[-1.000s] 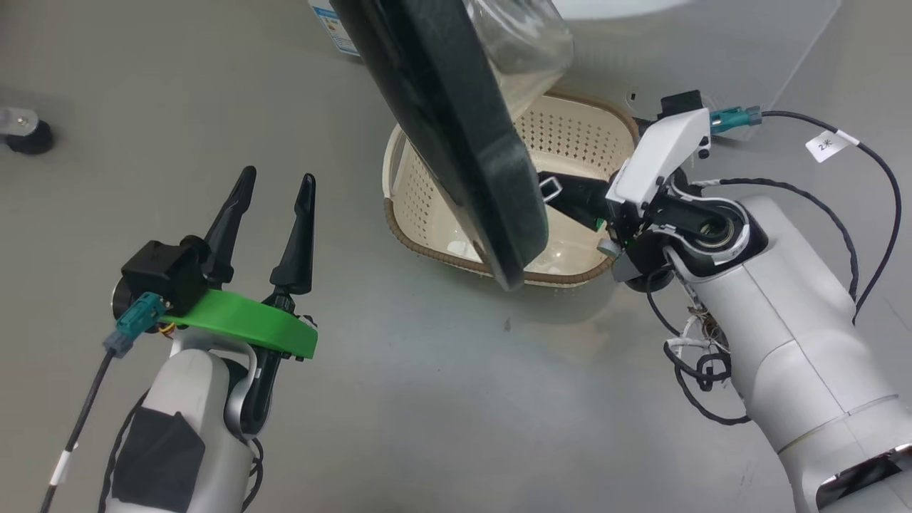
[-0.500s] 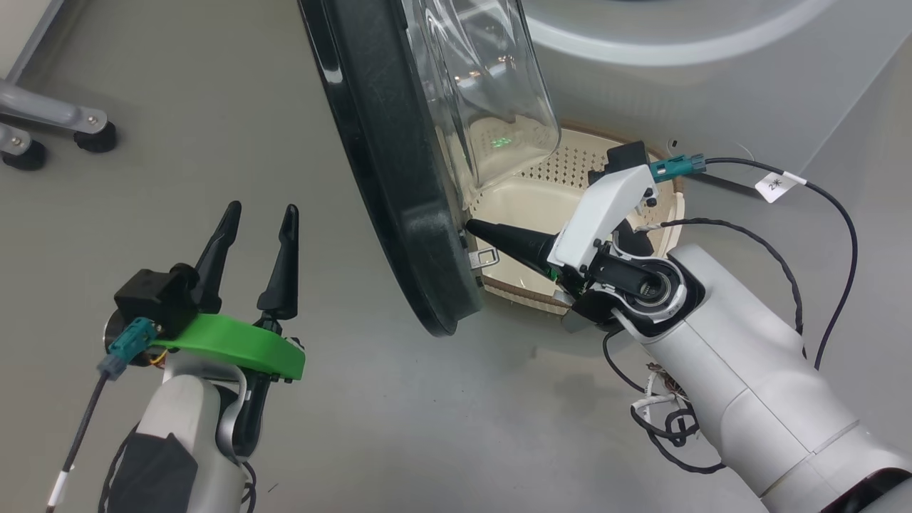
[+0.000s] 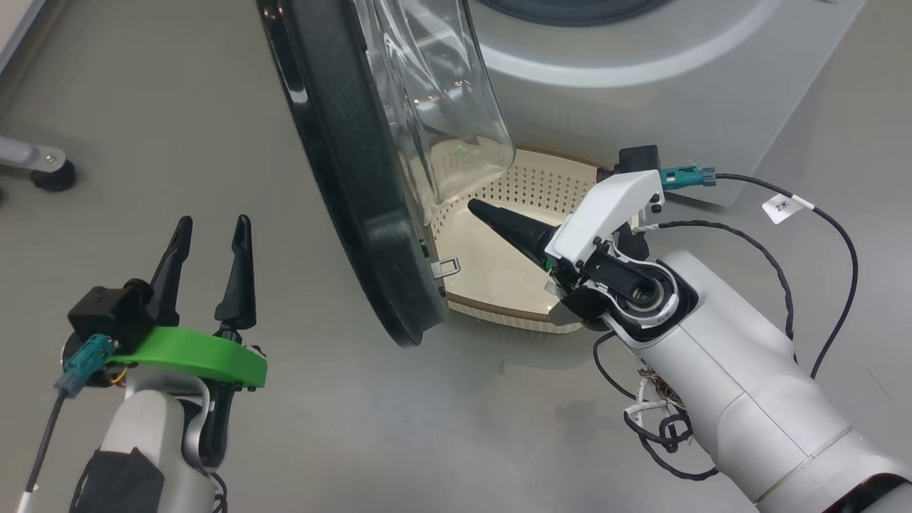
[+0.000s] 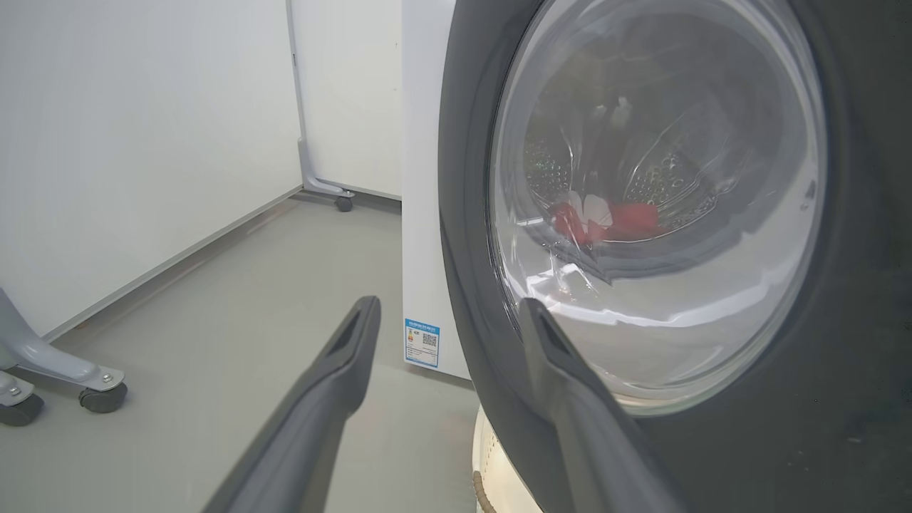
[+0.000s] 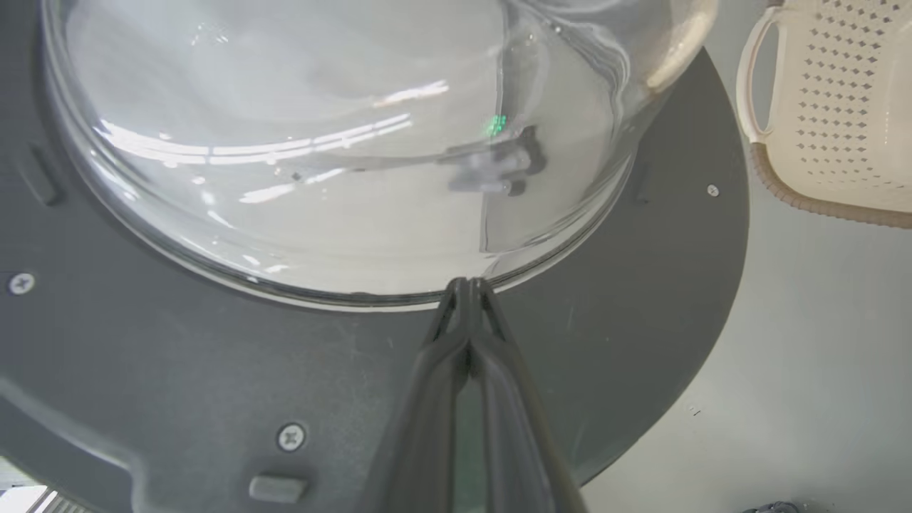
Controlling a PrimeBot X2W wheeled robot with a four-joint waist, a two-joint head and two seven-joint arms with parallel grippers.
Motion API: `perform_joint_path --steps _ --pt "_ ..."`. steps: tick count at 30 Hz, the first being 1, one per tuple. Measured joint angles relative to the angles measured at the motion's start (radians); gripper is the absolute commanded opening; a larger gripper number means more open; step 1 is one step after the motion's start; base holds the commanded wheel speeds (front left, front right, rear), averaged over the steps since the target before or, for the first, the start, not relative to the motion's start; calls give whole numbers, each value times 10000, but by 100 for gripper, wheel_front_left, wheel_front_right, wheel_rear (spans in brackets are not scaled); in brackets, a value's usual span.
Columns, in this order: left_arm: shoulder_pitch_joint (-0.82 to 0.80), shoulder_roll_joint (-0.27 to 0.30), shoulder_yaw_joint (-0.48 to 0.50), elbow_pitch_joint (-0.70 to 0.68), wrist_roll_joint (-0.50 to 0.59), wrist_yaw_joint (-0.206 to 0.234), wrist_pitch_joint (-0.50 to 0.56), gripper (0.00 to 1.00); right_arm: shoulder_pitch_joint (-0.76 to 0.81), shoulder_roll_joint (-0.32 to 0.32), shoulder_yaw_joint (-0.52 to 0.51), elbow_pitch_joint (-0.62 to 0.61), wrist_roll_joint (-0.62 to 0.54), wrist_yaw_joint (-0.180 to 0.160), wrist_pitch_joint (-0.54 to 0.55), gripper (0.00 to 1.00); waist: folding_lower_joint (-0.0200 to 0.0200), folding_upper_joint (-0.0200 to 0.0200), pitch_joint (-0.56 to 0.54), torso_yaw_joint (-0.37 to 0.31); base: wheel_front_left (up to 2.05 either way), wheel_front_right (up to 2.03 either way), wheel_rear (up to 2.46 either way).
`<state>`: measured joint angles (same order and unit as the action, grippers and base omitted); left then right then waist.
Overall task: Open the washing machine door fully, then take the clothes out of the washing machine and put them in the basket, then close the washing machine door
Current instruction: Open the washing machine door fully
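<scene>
**Head view: washing machine door stands between the two grippers**

Seen edge-on from above, the washing machine door (image 3: 356, 178) is swung partly out from the white washing machine (image 3: 641, 85). Its black rim reaches down toward the grey floor (image 3: 442, 427).

The right gripper (image 3: 472, 205) sits on the door's inner side. Its two dark fingers are pressed together to a single point and grasp nothing. In the right wrist view that point lies at the seam where the glass bowl (image 5: 320, 142) meets the black rim. Whether it touches the door cannot be told.

The cream basket (image 3: 499, 313) rests on the floor just in front of the machine, below those fingers.

The left gripper (image 3: 215, 222) hovers over bare floor on the door's outer side, apart from the door. Its fingers are spread wide and it holds nothing.

In the left wrist view, the red and white clothes (image 4: 605, 217) show through the door glass, lying low in the steel drum (image 4: 670, 182).
</scene>
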<state>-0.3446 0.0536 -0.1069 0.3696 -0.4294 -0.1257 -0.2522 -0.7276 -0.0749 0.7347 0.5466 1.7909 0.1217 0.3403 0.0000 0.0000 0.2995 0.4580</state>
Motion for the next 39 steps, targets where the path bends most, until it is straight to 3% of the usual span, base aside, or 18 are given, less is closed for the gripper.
perform_joint_path --steps 13,14,15,16,24,29,34,39 --pt "433 140 382 19 272 0 0 100 485 15 -989 -324 25 0 -1425 3 0 0 -561 -926 0 0 0" --pt "465 140 410 21 295 0 0 100 543 17 -1099 -410 25 0 -1515 19 0 0 -615 -977 0 0 0" --pt "496 140 458 19 295 0 0 100 602 31 -1206 -458 23 2 -1634 63 0 0 -665 -1027 0 0 0" --pt "535 140 527 13 295 0 0 100 636 40 -1285 -466 -17 2 -1774 100 0 0 -712 -1077 0 0 0" --pt "795 140 731 10 355 0 0 100 727 -433 -1824 -936 -1446 0 -3452 100 0 0 -1000 -1415 0 0 0" --pt "796 125 729 -42 372 0 0 100 722 -1248 -1808 -1126 -3289 2 -4945 100 0 0 -1052 -1525 0 0 0" --pt "828 107 951 -123 445 0 0 100 703 -1636 -1365 -907 -4892 2 -6241 100 0 0 -1084 -1652 0 0 0" --pt "863 67 901 -138 453 0 0 100 707 -2052 -1321 -384 -6226 0 -6226 100 0 1 -1136 -1757 0 0 0"
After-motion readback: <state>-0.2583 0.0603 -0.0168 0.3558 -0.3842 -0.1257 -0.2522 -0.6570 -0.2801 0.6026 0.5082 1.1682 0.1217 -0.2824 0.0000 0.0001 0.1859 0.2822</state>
